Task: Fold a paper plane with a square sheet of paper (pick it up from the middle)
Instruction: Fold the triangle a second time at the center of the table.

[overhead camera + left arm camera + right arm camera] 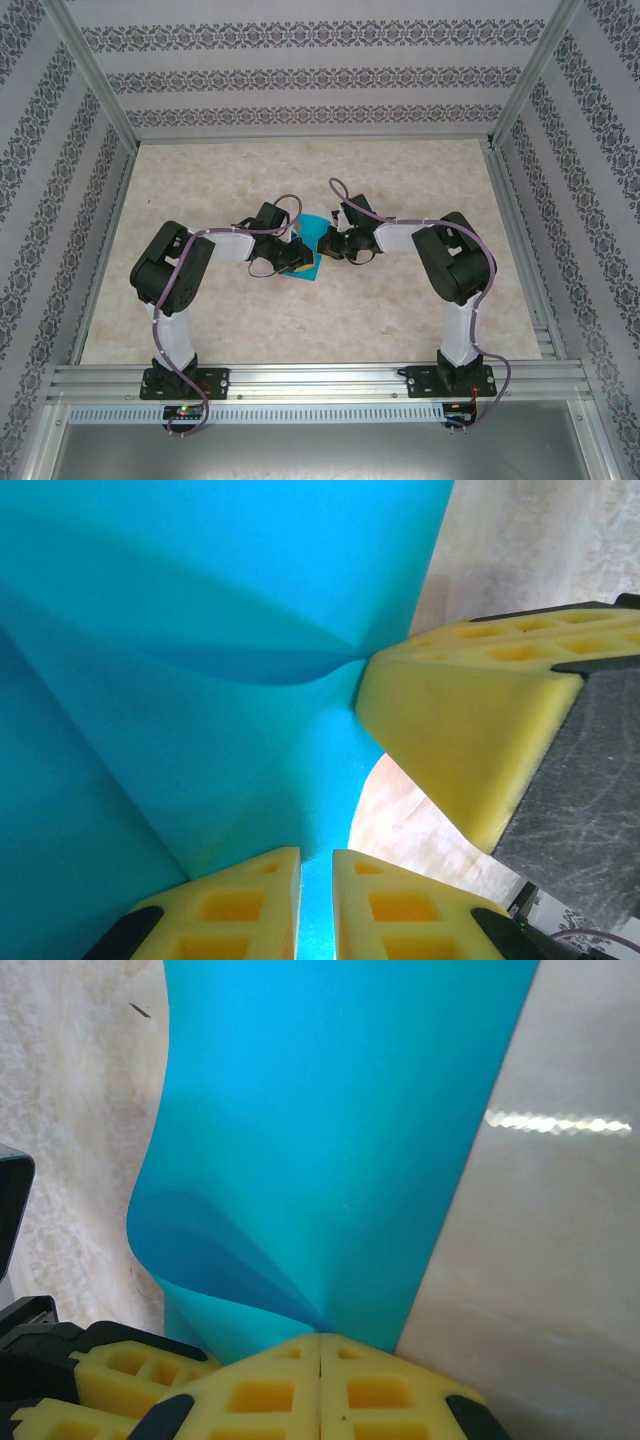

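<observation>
Where the two arms meet at the centre of the top view, the square sheet of paper (pixel 313 226) shows as a small turquoise patch over the marbled tabletop (pixel 400 180). Most of it is covered by the wrists. The left fingers (pixel 297 262) reach in from its left side and the right fingers (pixel 331 245) from its right, close to each other. Whether each pair grips cannot be made out from up there.

The left wrist view supplies that detail. The sheet fills the upper left and centre of the frame. At the bottom edge the left arm's own yellow pads stand nearly together, with a thin strip of blue paper showing through the narrow slot between them. The right fingers (pixel 460 735) come in from the right, their tip pressed onto the paper at the spot where soft folds fan out.

The right wrist view shows the other pair. At bottom centre the right arm's pads are pressed flat together on a pinched fold of the sheet, which rises as a broad band to the top of the frame and curls over at lower left. A yellow part of the left fingers (pixel 110 1380) sits in the lower left corner. A bright glare streak lies on the tabletop at the right.
</observation>
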